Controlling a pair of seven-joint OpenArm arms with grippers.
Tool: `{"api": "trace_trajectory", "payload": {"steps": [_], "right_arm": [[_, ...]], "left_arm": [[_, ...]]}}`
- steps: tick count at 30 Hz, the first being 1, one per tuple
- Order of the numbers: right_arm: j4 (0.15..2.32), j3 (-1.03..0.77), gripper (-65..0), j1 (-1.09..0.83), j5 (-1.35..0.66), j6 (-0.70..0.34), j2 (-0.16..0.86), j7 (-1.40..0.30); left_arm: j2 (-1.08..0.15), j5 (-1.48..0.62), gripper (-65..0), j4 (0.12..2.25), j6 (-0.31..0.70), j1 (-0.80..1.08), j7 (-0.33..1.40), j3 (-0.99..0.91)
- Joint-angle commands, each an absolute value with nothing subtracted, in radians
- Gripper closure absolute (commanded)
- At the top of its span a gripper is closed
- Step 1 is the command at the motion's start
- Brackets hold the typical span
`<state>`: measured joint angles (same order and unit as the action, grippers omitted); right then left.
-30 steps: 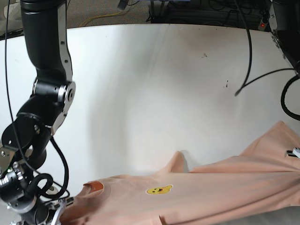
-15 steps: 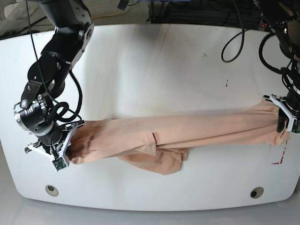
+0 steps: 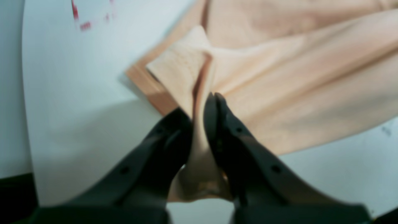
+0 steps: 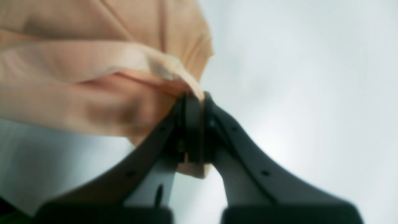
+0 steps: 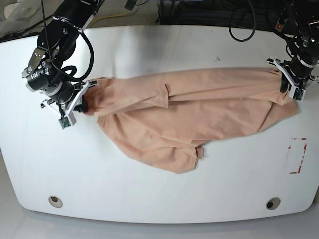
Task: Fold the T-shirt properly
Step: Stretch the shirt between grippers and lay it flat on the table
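The peach T-shirt (image 5: 189,107) is stretched sideways across the white table (image 5: 149,50), and its lower part drapes onto the surface toward the front. In the base view my right gripper (image 5: 82,102) is shut on the shirt's left end. My left gripper (image 5: 288,84) is shut on its right end. In the left wrist view the left gripper (image 3: 205,105) pinches a bunched fold of the T-shirt (image 3: 295,93). In the right wrist view the right gripper (image 4: 194,99) clamps a hem of the T-shirt (image 4: 93,77).
A red rectangle mark (image 5: 297,155) sits on the table at the right, just in front of the shirt's end. Two round holes (image 5: 55,201) (image 5: 271,203) lie near the front edge. Cables (image 5: 239,20) run behind the table's far edge.
Both grippers have carried the shirt toward the far side of the table. The cloth, a narrow band before, now hangs wider and spreads over the table.
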<state>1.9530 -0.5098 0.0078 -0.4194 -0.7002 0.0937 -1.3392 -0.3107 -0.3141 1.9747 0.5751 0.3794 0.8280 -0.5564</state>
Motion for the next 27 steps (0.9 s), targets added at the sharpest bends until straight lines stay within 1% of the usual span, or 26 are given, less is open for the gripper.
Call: {"api": "trace_trajectory", "payload": {"steps": [1,4,10,12,15,17,21,23,25,27], "right_arm": [[1.968,-0.513,0.0,-0.018,-0.470,-0.698,0.105,-1.320],[1.968,-0.513,0.0,-0.071,-0.516,-0.698,0.107,-1.320],[1.968,-0.513,0.0,-0.171,-0.624,-0.698,0.113,-1.320],[1.968,-0.513,0.0,-0.199,-0.653,-0.698,0.114,-1.320],[1.968,-0.513,-5.5,-0.240,-0.688,-0.698,0.114,-1.320],[1.968,-0.513,-9.8,-0.272,-0.716,-0.698,0.114,-1.320],[1.968,-0.512,-15.7,-0.315,-0.746,-0.698,0.114,-1.320],[1.968,-0.510,-19.2,-0.323,-0.748,-0.698,0.114,-1.320],[1.968,-0.509,-24.9,-0.323,-0.748,-0.698,0.114,-1.320],[1.968,-0.509,-32.3,-0.321,-0.748,-0.698,0.114,-1.320]], "left_arm": [[-0.329,-0.311,0.0,1.989,0.570,0.410,0.783,-0.567],[-0.328,-0.260,0.0,1.989,0.578,0.452,0.780,-0.567],[-0.325,-0.222,0.0,1.988,0.634,0.499,0.780,-0.567],[-0.312,-0.222,-1.4,1.986,0.638,0.510,0.780,-0.585],[-0.285,-0.222,-10.1,1.986,0.639,0.513,0.782,-0.627],[-0.271,-0.222,-20.0,1.986,0.639,0.513,0.782,-0.659],[-0.269,-0.226,-34.6,1.982,0.639,0.513,0.783,-0.679],[-0.271,-0.228,-37.6,1.972,0.639,0.513,0.783,-0.680],[-0.274,-0.228,-38.1,1.965,0.639,0.513,0.783,-0.677],[-0.274,-0.228,-38.2,1.959,0.642,0.513,0.783,-0.677]]}}
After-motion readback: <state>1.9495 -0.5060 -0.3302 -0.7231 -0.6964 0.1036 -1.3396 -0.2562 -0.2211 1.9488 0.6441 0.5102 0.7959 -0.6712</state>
